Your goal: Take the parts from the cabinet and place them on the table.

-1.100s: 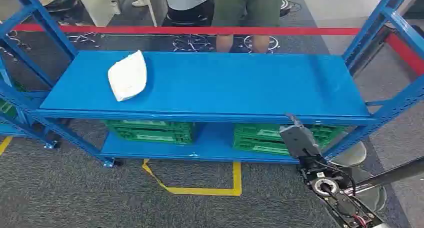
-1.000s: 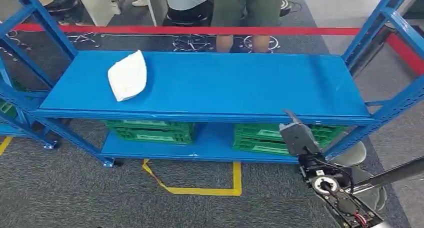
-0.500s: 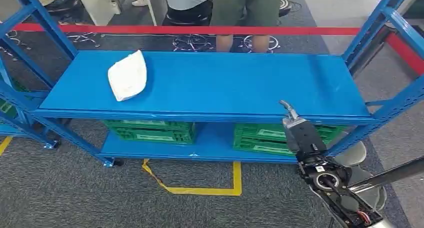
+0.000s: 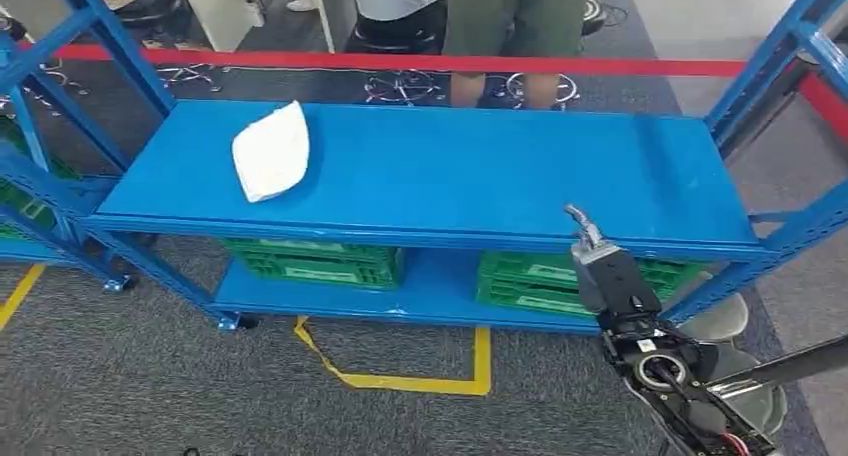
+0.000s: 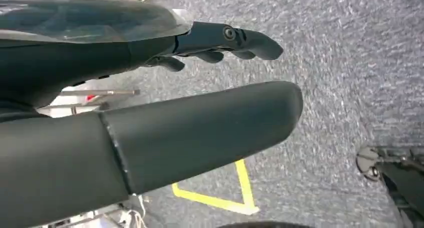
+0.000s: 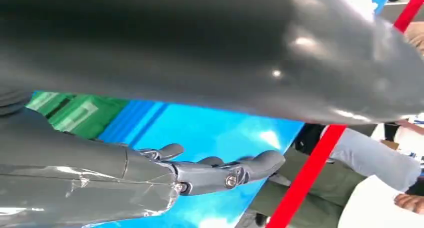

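A white bagged part [image 4: 272,154] lies on the left of the blue rack's upper shelf [image 4: 480,176]. My right hand [image 4: 605,271] hangs at the shelf's front edge, right of centre and far from the part, fingers stretched forward and holding nothing. In the right wrist view the same hand [image 6: 210,170] shows straight fingers in front of the blue shelf [image 6: 200,133]. My left hand [image 5: 200,128] hangs over grey carpet, with its fingers [image 5: 225,38] apart and nothing in them.
Two green crates [image 4: 315,261] [image 4: 560,276] sit on the rack's lower shelf. Blue uprights [image 4: 770,46] frame both ends. A red bar [image 4: 400,64] runs behind, with people's legs [image 4: 510,26] beyond it. Yellow tape [image 4: 400,381] marks the carpet in front.
The whole picture has shifted a little to the right, so the camera moved. My right hand's fingertips have risen slightly to the shelf's front edge. The white part lies as before.
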You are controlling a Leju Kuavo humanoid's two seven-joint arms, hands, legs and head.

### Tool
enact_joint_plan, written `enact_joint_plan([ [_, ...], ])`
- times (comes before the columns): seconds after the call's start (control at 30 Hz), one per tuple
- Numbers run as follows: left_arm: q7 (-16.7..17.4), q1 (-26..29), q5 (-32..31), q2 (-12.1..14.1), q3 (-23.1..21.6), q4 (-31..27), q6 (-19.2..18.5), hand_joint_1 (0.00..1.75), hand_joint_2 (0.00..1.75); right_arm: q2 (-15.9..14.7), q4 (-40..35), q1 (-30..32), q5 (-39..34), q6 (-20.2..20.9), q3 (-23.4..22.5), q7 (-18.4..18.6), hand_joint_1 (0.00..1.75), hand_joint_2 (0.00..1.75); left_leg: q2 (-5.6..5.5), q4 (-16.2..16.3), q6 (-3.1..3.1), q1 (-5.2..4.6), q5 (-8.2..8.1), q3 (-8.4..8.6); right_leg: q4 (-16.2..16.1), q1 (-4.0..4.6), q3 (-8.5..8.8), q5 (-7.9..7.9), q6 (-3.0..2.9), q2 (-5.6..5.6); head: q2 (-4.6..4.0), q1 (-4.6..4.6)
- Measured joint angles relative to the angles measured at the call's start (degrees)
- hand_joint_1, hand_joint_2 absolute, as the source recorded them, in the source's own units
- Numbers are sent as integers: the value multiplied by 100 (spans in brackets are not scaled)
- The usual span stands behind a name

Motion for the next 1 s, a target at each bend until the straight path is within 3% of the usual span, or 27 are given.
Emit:
enact_joint_plan([
  [0.03, 0, 6, 2, -4, -4, 0, -2, 0, 0, 0, 0, 0, 0, 0, 0, -2, 0, 0, -37, 42, -58, 41, -59, 38, -535, -42, 218, 332, 46, 3, 0, 13],
  [0.07, 0, 10, 2, 4, -4, 0, -2, 0, 0, 0, 2, 14, 13, 11, 2, -2, 0, 0, -62, 99, -127, 50, -129, 29, -786, -62, 349, 306, 130, 95, 0, 22],
  [0.1, -2, -14, 4, 42, -7, 11, 0, 0, 0, 0, -2, 7, 24, 15, 9, -9, 0, 0, -95, 201, -189, 19, -161, -32, -844, -51, 369, 244, 117, 203, 0, 103],
  [0.13, -7, -23, 4, 31, -11, 11, -4, 0, 0, 0, -15, 4, 42, 20, 9, -2, 0, 0, -127, 250, -232, 17, -123, -138, -852, -38, 386, 163, -15, 184, 0, 98],
  [0.17, -7, -26, 4, 24, -11, 11, -4, 0, 0, 0, -15, 33, 57, 15, 9, -4, 0, 0, -133, 237, -265, 25, -97, -172, -826, -23, 336, 164, -47, 161, 0, -15],
  [0.23, -9, 0, 6, 22, -13, 11, -4, 0, 0, 0, -15, 32, 79, 35, 15, -7, 0, 0, -143, 228, -316, 49, -83, -189, -807, -14, 346, 151, -129, 144, 0, -50],
  [0.27, -13, 3, 7, 22, -15, 11, -4, 0, 0, 0, -17, 24, 94, 35, 9, -7, 0, 0, -68, 354, -321, 52, -159, -200, -839, -17, 381, 142, -193, 115, 0, -94],
  [0.3, -15, -8, 9, 22, -20, 11, -4, 0, 0, 0, -28, 9, 100, 35, 9, -11, 0, 0, 14, 680, -309, 45, -302, -376, -856, 1, 396, 139, -208, 92, 0, -187],
  [0.37, -18, -10, 13, 24, -31, 11, -4, 0, 0, 0, -31, 0, 105, 46, 11, -4, 0, 0, 40, 1703, -290, 2, -683, -993, -868, 45, 401, 135, -246, 20, 0, -293],
  [0.4, -24, -9, 15, 24, -37, 11, -4, 0, 0, 0, -31, 13, 114, 52, 15, 0, 0, 0, 40, 2168, -264, -24, -796, -1305, -868, 85, 405, 119, -280, -31, 0, -328],
  [0.43, -24, -5, 20, 24, -39, 11, -4, 0, 0, 0, -28, 20, 131, 52, 20, 9, 0, 0, 40, 2343, -231, -49, -772, -1461, -868, 120, 415, 106, -308, -67, 0, -365],
  [0.47, -24, 2, 20, 22, -44, 11, -4, 0, 0, 0, -28, 18, 162, 61, 28, 20, 0, 0, 40, 2248, -163, -90, -586, -1494, -870, 163, 446, 90, -335, -111, 0, -405],
  [0.53, -24, 10, 22, 17, -46, 11, -4, 0, 0, 0, -31, 10, 188, 68, 33, 33, 0, 0, 50, 1569, -12, -183, -93, -1259, -876, 240, 503, 60, -382, -185, 0, -466],
  [0.57, -26, 8, 22, 20, -50, 11, -4, 0, 0, 0, -31, 6, 197, 72, 33, 35, 0, 0, 144, 947, 139, -285, 257, -988, -893, 275, 550, 42, -405, -236, 0, -488],
  [0.6, -26, 2, 22, 24, -50, 11, -4, 0, 0, 0, -31, 5, 206, 77, 35, 37, 0, 0, 347, 627, 270, -369, 281, -859, -922, 279, 576, 34, -416, -273, 0, -490],
  [0.63, -26, -5, 24, 52, -52, 11, -4, 0, 0, 0, -31, 2, 210, 79, 35, 46, 0, 0, 503, 508, 308, -400, 268, -801, -934, 340, 580, 28, -404, -321, 0, -441],
  [0.73, -31, -29, 26, 52, -59, 11, -4, 0, 0, 0, -31, 3, 210, 96, 44, 61, 0, 0, 307, 400, 295, -444, 303, -807, -987, 287, 596, 39, -375, -496, 0, -474],
  [0.77, -31, -27, 26, 44, -63, 11, -4, 0, 0, 2, -39, 0, 210, 96, 44, 59, 0, 0, 255, 270, 258, -381, 360, -738, -1017, 331, 644, 28, -330, -537, 0, -487],
  [0.8, -33, -6, 28, 33, -72, 11, -4, 0, 0, 0, -57, 6, 214, 96, 35, 57, 0, 0, 220, 172, 201, -333, 408, -656, -920, 293, 590, -81, -306, -385, 0, -463],
  [0.83, -31, 1, 28, 35, -79, 11, -4, 0, 0, 0, -57, -13, 223, 96, 33, 52, 0, 0, 176, 139, 216, -315, 426, -632, -611, 293, 466, -280, -272, -196, 0, -440],
  [0.9, -33, 0, 37, 33, -83, 11, -4, 0, 0, 0, -55, 5, 223, 107, 42, 63, 0, 0, 74, 142, 216, -293, 431, -638, 372, 244, 34, -700, -218, -72, 0, -374],
  [0.93, -33, -2, 48, 22, -83, 11, -4, 0, 0, 0, -46, 31, 221, 118, 39, 68, 0, 0, 2, 145, 216, -284, 431, -639, 718, 218, -127, -785, -187, -58, 0, -350],
  [0.97, -33, -1, 57, 17, -85, 11, -4, 0, 0, 0, -39, 44, 221, 120, 37, 68, 0, 0, -72, 153, 210, -270, 430, -636, 767, 193, -160, -722, -165, -55, 0, -319],
  [1.0, -33, 2, 63, 11, -90, 11, -4, 0, 0, 0, -37, 42, 219, 122, 37, 70, 0, 0, -150, 167, 192, -249, 421, -628, 532, 164, -61, -521, -136, -52, 0, -288],
])
